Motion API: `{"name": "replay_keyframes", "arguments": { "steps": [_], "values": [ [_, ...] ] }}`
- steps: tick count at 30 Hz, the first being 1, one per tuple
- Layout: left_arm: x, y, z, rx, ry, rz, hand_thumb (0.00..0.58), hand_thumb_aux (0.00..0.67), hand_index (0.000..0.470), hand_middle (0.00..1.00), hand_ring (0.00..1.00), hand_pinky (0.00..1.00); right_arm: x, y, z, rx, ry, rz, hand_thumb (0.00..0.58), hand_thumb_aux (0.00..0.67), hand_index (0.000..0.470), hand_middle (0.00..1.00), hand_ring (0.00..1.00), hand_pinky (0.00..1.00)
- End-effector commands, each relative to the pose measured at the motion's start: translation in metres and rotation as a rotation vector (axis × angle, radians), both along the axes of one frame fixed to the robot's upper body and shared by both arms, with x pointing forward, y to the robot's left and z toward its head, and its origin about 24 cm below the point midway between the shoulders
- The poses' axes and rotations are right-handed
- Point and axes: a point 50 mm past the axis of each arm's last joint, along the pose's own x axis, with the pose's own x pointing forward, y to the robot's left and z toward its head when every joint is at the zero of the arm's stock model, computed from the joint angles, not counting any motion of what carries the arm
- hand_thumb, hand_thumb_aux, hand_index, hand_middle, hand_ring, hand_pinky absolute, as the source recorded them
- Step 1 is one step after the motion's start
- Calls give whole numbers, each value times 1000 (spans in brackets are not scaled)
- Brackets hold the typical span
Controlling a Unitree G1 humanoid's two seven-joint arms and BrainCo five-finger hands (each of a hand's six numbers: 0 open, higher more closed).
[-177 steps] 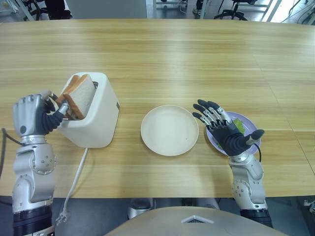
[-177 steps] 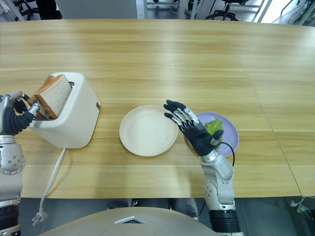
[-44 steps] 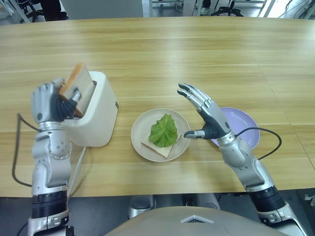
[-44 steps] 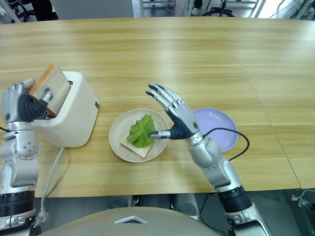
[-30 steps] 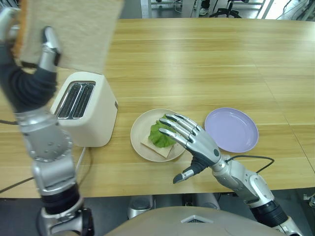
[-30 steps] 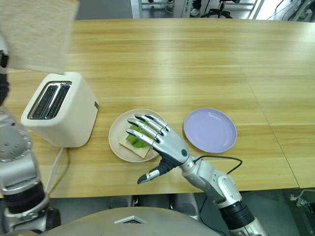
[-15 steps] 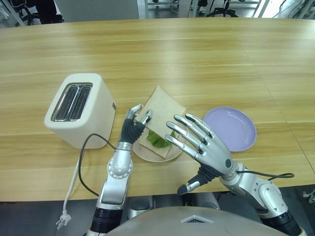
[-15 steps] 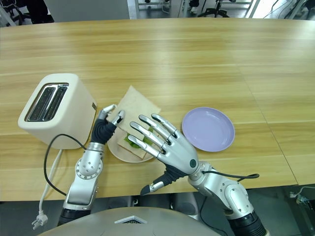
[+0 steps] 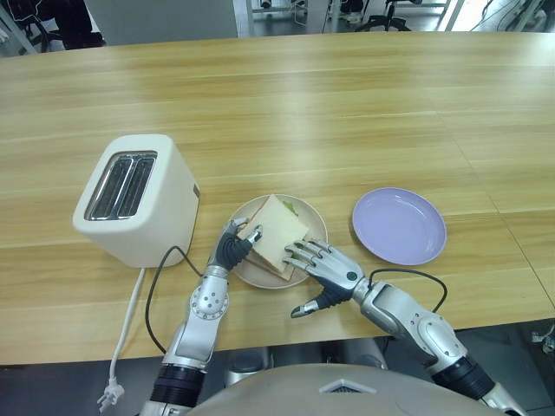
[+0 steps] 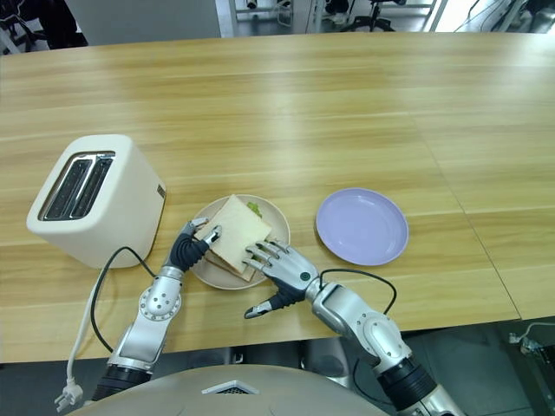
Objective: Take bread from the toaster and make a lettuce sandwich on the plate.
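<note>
The top slice (image 9: pixel 279 236) is laid over the lettuce (image 9: pixel 291 204) on the plate (image 9: pixel 317 224), its edge pinched by left hand (image 9: pixel 232 250) fingers; right hand (image 9: pixel 328 270) fingers are spread alongside. Edges should be squared before release.

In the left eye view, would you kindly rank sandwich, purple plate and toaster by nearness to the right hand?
1. Bread sandwich on beige plate, beside the right hand.
2. Round purple plate, to its right.
3. White boxy toaster, far left.

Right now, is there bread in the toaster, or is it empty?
Empty, it seems: both slots of the toaster show dark and bare, with no slice sticking up.
</note>
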Motion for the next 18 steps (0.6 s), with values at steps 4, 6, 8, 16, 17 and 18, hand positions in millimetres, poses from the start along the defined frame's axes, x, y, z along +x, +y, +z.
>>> {"name": "replay_keyframes", "arguments": {
  "steps": [4,6,8,16,17,18],
  "values": [
    [-1,0,-3,288,-15,-49,580,670,460,1000,1000,1000,-26,-7,-42,-324,246,113,0,0,0,0,0,0],
    [4,5,19,363,-159,3,0,0,0,1000,1000,1000,-26,-7,-42,-347,247,135,0,0,0,0,0,0],
    [6,9,43,404,-300,48,0,0,0,1000,1000,1000,-26,-6,-40,-352,240,144,0,0,0,0,0,0],
    [1,39,108,618,-621,212,0,0,0,1000,1000,1000,-19,-6,-31,-357,208,145,0,0,0,0,0,0],
    [-3,44,120,642,-700,251,0,0,0,1000,1000,1000,-18,-6,-31,-359,204,144,0,0,0,0,0,0],
    [-7,49,133,664,-774,277,0,0,0,851,851,851,-17,-6,-30,-355,201,140,0,0,0,0,0,0]
  ]
}}
